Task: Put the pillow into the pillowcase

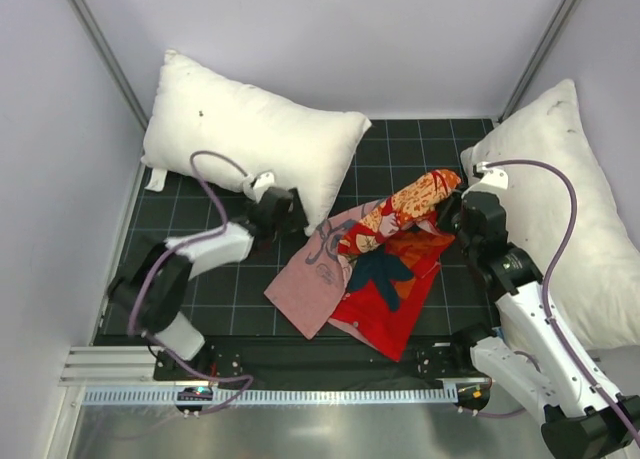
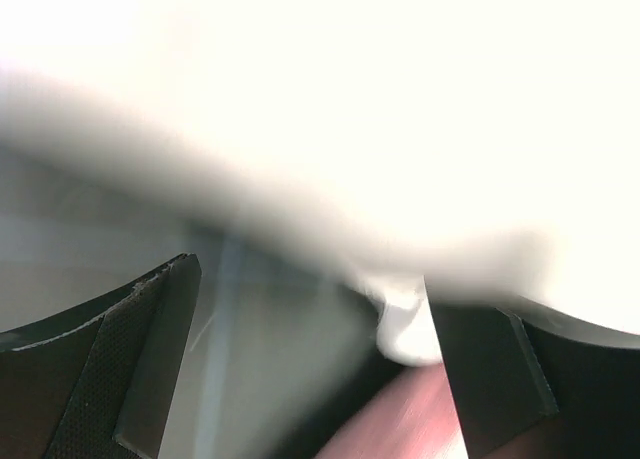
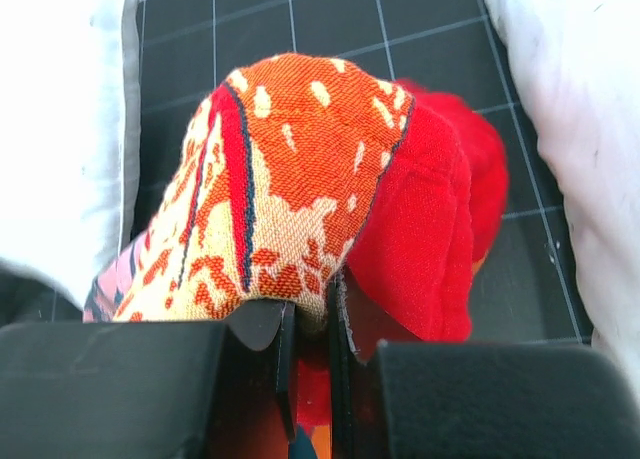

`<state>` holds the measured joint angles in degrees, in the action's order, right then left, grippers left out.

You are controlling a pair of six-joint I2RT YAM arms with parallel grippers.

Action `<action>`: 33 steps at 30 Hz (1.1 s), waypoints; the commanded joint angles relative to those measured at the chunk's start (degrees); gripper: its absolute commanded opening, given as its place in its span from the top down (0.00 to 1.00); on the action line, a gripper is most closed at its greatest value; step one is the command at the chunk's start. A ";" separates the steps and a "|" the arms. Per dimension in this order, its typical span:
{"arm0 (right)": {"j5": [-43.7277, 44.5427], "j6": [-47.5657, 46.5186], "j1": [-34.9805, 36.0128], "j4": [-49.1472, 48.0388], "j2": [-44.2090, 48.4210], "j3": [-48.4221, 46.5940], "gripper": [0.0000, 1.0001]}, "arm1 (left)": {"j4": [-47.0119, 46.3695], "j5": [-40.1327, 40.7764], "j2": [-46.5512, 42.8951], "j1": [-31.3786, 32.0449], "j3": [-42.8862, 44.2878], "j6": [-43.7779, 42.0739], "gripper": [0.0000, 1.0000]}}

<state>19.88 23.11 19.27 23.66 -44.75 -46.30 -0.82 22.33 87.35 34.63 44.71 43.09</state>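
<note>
Pillowcase (image 1: 385, 269) lies crumpled mid-mat, slightly toward 4 o'clock, red print up and pink reverse folded out at its 8 o'clock side. Pillow (image 1: 250, 134) is outside it, at 10–11 o'clock on the black grid mat (image 1: 225, 284), its lower right corner just beside the pink flap.

Right gripper (image 1: 447, 211) is clamped on a raised fold at the case's 1 o'clock end; in the wrist view the fingers (image 3: 285, 344) pinch the orange-red cloth (image 3: 300, 179). The right arm reaches in from 5 o'clock.

Left gripper (image 1: 297, 211) is at the pillow's lower edge with its jaws spread and nothing held. In the wrist view the pillow's white corner tip sits by the right finger. The left arm comes in from 8 o'clock, elbow bent.

Second, larger pillow (image 1: 580, 219) sits at 3 o'clock.
</note>
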 commanded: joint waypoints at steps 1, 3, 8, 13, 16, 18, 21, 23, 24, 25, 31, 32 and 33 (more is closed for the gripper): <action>-3.26 -1.66 -0.11 1.47 1.94 -3.44 0.96 | -1.47 -6.49 13.16 -3.60 13.80 2.96 0.00; -4.14 -1.76 -0.11 2.87 3.43 -4.84 0.96 | -1.73 -8.08 21.35 -6.14 22.04 3.58 0.00; -6.43 -1.41 -0.11 5.61 5.46 -5.91 0.96 | -0.69 -14.49 30.50 -8.27 37.35 0.87 0.00; -5.21 -1.23 -0.11 6.57 4.50 -4.85 0.96 | 14.34 -18.28 29.82 -7.92 52.33 -8.89 0.00; -2.92 -1.23 -0.11 6.84 2.58 -4.85 0.96 | 15.41 -19.08 19.82 -7.21 42.36 -9.60 0.00; -1.00 -1.05 -0.11 7.71 0.82 -5.90 0.96 | 17.25 -17.94 14.45 -6.95 36.36 -8.91 0.00; 0.07 -0.70 -0.11 8.50 -2.26 -8.62 0.96 | 18.30 -18.55 2.51 -4.93 24.49 -7.85 0.00; -0.01 -0.70 -0.11 8.68 -4.02 -10.56 0.96 | 18.13 -19.42 -5.76 -1.26 17.39 -8.90 0.00; 0.42 -0.70 -0.11 8.77 -4.55 -11.52 0.96 | 19.53 -18.90 -8.05 0.42 16.04 -8.81 0.00; 0.86 -0.70 -0.19 8.95 -5.16 -11.96 0.96 | 20.32 -18.81 -12.08 1.92 14.54 -8.81 0.00; 1.48 -0.88 -0.46 9.74 -8.77 -15.48 0.96 | 25.86 -12.76 -22.13 17.73 6.28 -8.73 0.00; 1.57 -0.79 -0.55 9.83 -9.21 -15.92 0.96 | 26.56 -11.70 -23.01 19.66 5.49 -8.73 0.00; 1.57 -0.96 -0.72 10.17 -10.00 -16.36 0.96 | 27.09 -10.91 -23.10 22.64 4.17 -8.38 0.00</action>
<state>19.59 22.39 19.09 35.27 -53.95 -58.72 22.22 7.01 65.82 51.68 51.48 35.31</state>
